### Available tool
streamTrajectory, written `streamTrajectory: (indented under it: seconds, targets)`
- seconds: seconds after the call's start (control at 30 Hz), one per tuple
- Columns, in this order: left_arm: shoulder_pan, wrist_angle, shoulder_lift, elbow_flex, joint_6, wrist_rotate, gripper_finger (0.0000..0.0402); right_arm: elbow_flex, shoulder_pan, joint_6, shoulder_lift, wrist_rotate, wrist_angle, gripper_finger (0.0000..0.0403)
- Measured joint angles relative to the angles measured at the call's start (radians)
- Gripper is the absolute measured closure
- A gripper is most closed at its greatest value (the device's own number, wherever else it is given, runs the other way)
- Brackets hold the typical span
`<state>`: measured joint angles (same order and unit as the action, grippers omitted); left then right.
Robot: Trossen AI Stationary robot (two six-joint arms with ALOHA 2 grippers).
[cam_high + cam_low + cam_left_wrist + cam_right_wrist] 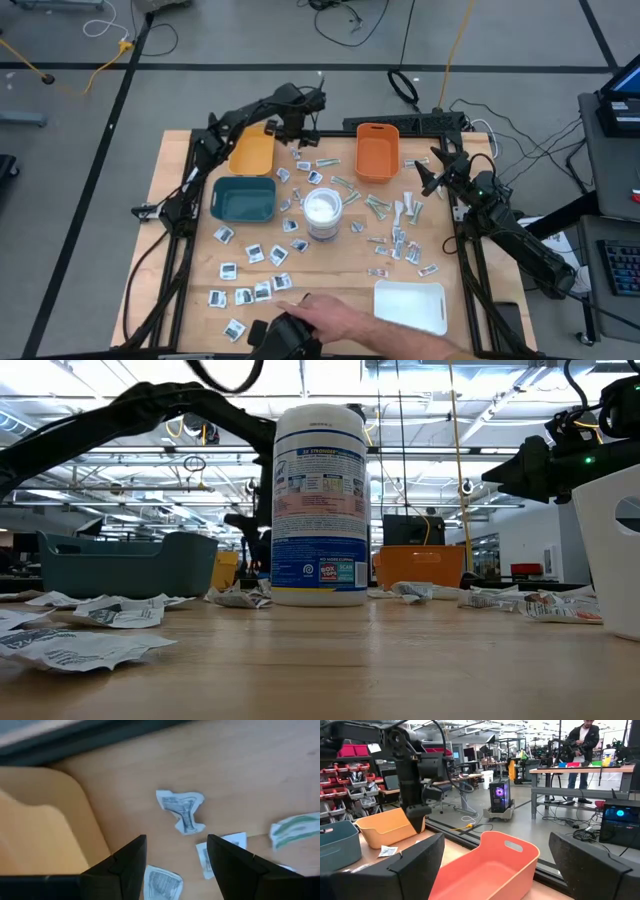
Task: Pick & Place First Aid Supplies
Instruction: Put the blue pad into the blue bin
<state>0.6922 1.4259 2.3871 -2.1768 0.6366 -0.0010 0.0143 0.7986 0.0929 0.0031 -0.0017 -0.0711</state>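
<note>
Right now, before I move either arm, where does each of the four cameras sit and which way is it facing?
High view: overhead, straight down on the wooden table; both arms, plus a person's hand at the near edge.
Low view: table height, level across to the white wipes canister; arms enter from above.
Left wrist view: down past the open left gripper onto crumpled white packets beside the yellow plastic bin.
Right wrist view: forward past the open right gripper over the orange plastic bin.
Shared: the right wrist view also shows the yellow bin and left arm.
</note>
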Motion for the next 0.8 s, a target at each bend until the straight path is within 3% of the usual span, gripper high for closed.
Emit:
streamTrajectory:
  seconds: [0.23, 0.67, 0.8]
  targets:
    - [-0.001, -0.107, 0.000, 0.100, -0.006, 0.045, 0.0190, 0.000, 0.000, 0.000, 0.000, 0.000, 0.000, 0.0046]
    - [0.010, -0.176, 0.000, 0.168, -0.033, 0.046, 0.0192, 0.000, 0.000, 0.000, 0.000, 0.000, 0.000, 0.0046]
    - [0.009, -0.198, 0.000, 0.181, -0.037, 0.079, 0.0230, 0.000, 0.000, 0.000, 0.000, 0.000, 0.000, 0.0046]
